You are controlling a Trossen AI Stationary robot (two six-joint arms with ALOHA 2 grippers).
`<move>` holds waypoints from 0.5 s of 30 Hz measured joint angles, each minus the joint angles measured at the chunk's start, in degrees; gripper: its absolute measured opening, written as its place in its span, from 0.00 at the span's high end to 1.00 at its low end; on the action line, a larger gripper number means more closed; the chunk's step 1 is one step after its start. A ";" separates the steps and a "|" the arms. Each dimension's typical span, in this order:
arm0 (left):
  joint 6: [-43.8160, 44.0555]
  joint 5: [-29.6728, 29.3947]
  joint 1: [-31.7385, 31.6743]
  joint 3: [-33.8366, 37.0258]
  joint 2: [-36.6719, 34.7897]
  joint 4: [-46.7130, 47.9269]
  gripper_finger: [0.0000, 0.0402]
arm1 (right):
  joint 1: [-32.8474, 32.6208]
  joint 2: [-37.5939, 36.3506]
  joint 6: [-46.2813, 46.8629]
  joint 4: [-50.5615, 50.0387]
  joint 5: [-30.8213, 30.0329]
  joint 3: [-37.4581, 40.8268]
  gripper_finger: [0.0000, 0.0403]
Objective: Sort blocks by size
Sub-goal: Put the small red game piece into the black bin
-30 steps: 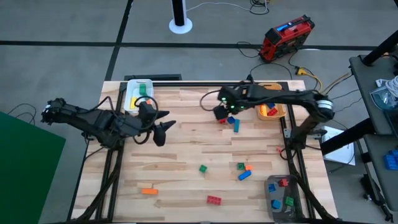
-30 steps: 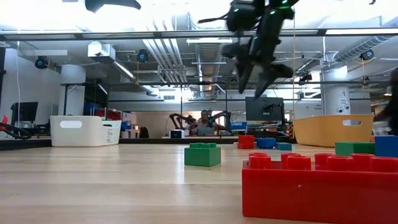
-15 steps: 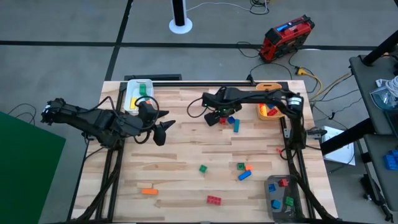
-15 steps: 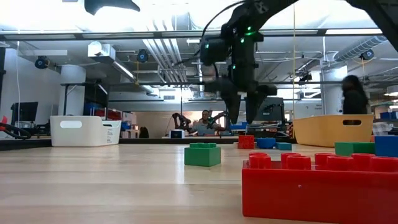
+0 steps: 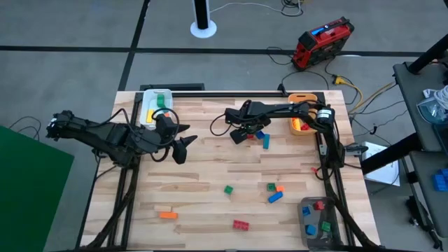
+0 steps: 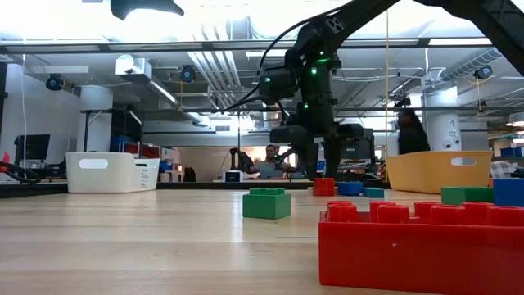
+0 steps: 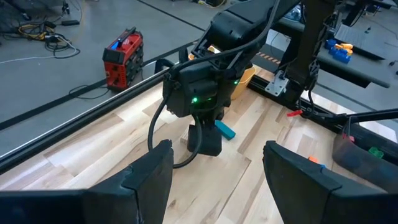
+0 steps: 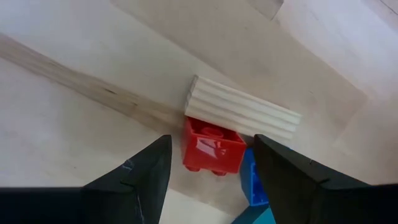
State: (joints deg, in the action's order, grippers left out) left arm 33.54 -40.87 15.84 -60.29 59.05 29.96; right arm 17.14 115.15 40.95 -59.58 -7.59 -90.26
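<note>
R gripper: dropped lower since prior frame, jaws apart over red block. L gripper: unmoved, apart. No legible text.

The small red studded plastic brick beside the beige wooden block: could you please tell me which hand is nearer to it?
Right. The right hand hangs open just above the small red studded plastic brick; the left hand waits well off to its left.

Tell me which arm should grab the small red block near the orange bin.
Right. The right gripper hangs open directly over the red block, fingers either side. The left gripper waits open across the table by the white bin.
</note>
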 joint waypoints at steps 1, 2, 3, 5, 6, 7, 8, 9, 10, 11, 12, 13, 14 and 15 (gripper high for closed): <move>0.00 0.01 0.00 0.00 0.00 0.07 0.44 | 0.10 0.07 -0.02 0.09 0.00 0.00 0.46; 0.00 0.01 0.00 0.00 0.00 0.09 0.44 | 0.14 0.16 -0.04 0.07 0.00 0.01 0.46; 0.00 0.01 0.00 0.00 0.02 0.13 0.44 | 0.14 0.18 -0.12 0.23 -0.02 0.12 0.46; 0.00 0.01 0.00 0.00 0.00 0.19 0.44 | 0.15 0.20 -0.33 0.48 -0.06 0.27 0.46; 0.00 0.01 0.00 0.00 0.00 0.20 0.44 | 0.16 0.20 -0.35 0.51 -0.07 0.34 0.46; 0.00 0.01 0.00 0.00 0.00 0.19 0.44 | 0.15 0.21 -0.36 0.49 -0.07 0.38 0.46; 0.00 0.01 0.00 0.00 0.00 0.20 0.44 | 0.14 0.25 -0.42 0.52 -0.07 0.39 0.46; 0.00 0.01 0.00 0.00 0.00 0.20 0.44 | 0.14 0.27 -0.42 0.65 -0.07 0.39 0.46; 0.00 0.01 0.00 0.00 0.00 0.20 0.44 | 0.14 0.27 -0.45 0.78 -0.06 0.42 0.46; 0.00 0.01 0.00 0.00 0.00 0.22 0.44 | 0.14 0.27 -0.48 0.83 -0.05 0.41 0.46; 0.00 0.01 0.00 0.00 0.00 0.22 0.44 | 0.14 0.27 -0.47 0.82 -0.03 0.42 0.46; 0.00 0.01 0.00 0.00 0.00 0.22 0.44 | 0.14 0.27 -0.46 0.85 0.09 0.42 0.46; 0.00 0.01 0.00 0.00 0.00 0.24 0.44 | 0.14 0.27 -0.43 0.86 0.27 0.42 0.46; 0.00 0.01 0.00 0.00 0.02 0.24 0.44 | 0.14 0.27 -0.25 0.86 0.43 0.42 0.46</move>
State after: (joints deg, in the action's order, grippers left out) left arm 33.54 -40.86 15.84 -60.29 59.07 30.20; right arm 17.28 115.42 40.70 -58.72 -7.16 -89.84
